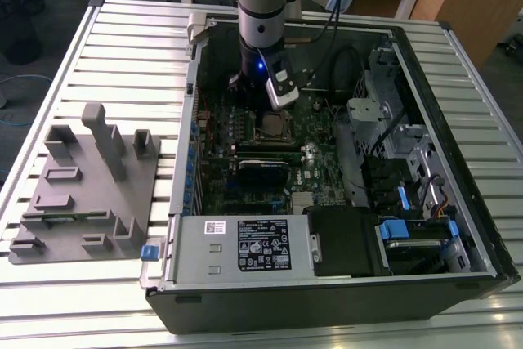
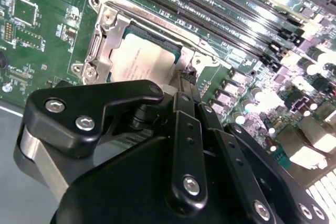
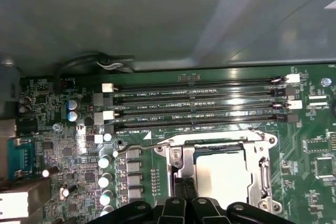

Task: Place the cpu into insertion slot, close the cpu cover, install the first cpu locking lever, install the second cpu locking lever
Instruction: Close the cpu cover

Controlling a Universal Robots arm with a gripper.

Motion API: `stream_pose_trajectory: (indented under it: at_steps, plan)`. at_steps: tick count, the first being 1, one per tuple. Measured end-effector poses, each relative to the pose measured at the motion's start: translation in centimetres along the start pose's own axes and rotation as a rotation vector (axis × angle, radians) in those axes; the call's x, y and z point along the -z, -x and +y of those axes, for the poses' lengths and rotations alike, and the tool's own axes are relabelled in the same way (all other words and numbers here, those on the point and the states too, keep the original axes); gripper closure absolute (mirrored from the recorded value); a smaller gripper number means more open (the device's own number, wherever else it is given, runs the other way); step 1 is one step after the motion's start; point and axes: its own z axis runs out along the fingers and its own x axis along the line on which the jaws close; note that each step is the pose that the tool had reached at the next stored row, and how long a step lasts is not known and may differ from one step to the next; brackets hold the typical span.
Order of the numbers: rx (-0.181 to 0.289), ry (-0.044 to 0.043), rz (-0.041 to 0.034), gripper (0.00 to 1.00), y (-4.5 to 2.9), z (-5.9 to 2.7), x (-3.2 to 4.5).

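Open computer case (image 1: pixel 327 308) on a slatted table (image 1: pixel 106 55); arm reaches down into it. The cpu (image 2: pixel 139 64) lies flat in the insertion slot (image 2: pixel 157 35) on the green board (image 3: pixel 63 145), dull grey top showing through the window of the cpu cover (image 2: pixel 102 45), which lies down over it. The gripper (image 2: pixel 185 86) hovers at the socket's edge, tips just beside the cover frame (contact unclear). Jaws look pressed together with nothing between them. Long black memory slots (image 3: pixel 199 106) run beside the socket. A grey fixture block (image 1: pixel 82 194) sits on the table at the exterior view's left.
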Motion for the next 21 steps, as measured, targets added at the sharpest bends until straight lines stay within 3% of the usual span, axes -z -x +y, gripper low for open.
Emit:
stream_pose_trajectory:
  at_steps: [5, 11, 14, 21]
  plan:
    - [0.000, 0.0001, 0.0000, 0.89, 0.06, 0.05, 1.05]
    - [0.000, 0.0001, 0.0001, 0.89, 0.19, 0.06, 1.11]
    - [0.000, 0.0001, 0.0000, 0.89, 0.72, 0.10, 1.06]
    - [0.000, 0.0002, 0.0000, 0.89, 2.72, 0.25, 0.91]
